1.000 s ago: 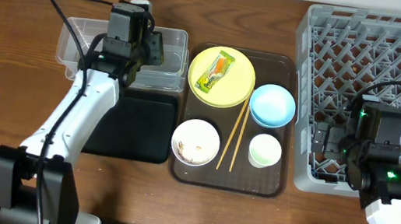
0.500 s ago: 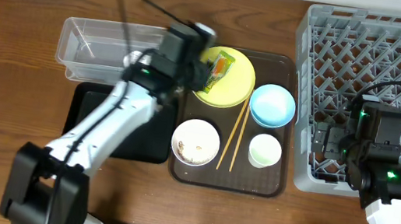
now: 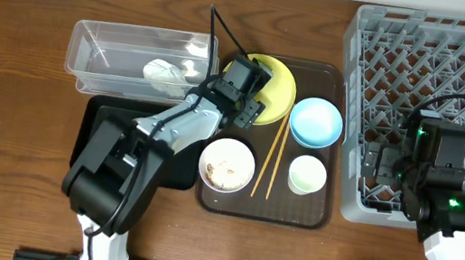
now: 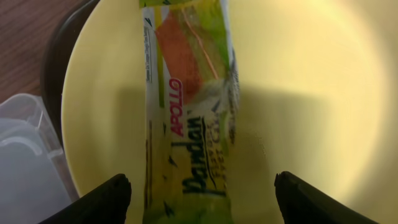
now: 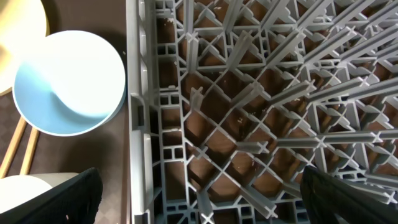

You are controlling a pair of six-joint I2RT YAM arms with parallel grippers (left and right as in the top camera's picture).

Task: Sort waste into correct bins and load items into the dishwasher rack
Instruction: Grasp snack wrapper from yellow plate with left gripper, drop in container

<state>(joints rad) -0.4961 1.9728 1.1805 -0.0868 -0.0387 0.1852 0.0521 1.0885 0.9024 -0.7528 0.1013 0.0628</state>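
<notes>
Overhead: left gripper (image 3: 251, 96) hovers over the yellow plate (image 3: 282, 87), crumpled tissue (image 3: 163, 72) in the clear tub (image 3: 98, 47) at nine o'clock. Left wrist: fingers spread wide, snack wrapper (image 4: 186, 112) lying between them. Right wrist: right gripper (image 5: 202, 199) splayed above the rack (image 5: 249, 93), light blue bowl (image 5: 68, 81) at ten o'clock.

- We count one yellow plate (image 3: 283, 84), with one green-and-orange snack wrapper (image 4: 186, 124) on it.
- We see two bowls: one light blue bowl (image 3: 315, 123) and one white bowl (image 3: 228, 164); the food scraps (image 3: 228, 177) in the white one are too small to count.
- We find one small white cup (image 3: 306, 174).
- We count two chopsticks (image 3: 270, 158), a single pair.
- We see one clear tub (image 3: 116, 52), holding one crumpled tissue (image 3: 163, 73).
- We count one black tray (image 3: 96, 111) and one brown serving tray (image 3: 311, 216).
- We see one grey rack (image 3: 443, 59).
- We count two arms: the left arm (image 3: 169, 126) and the right arm (image 3: 443, 191).
</notes>
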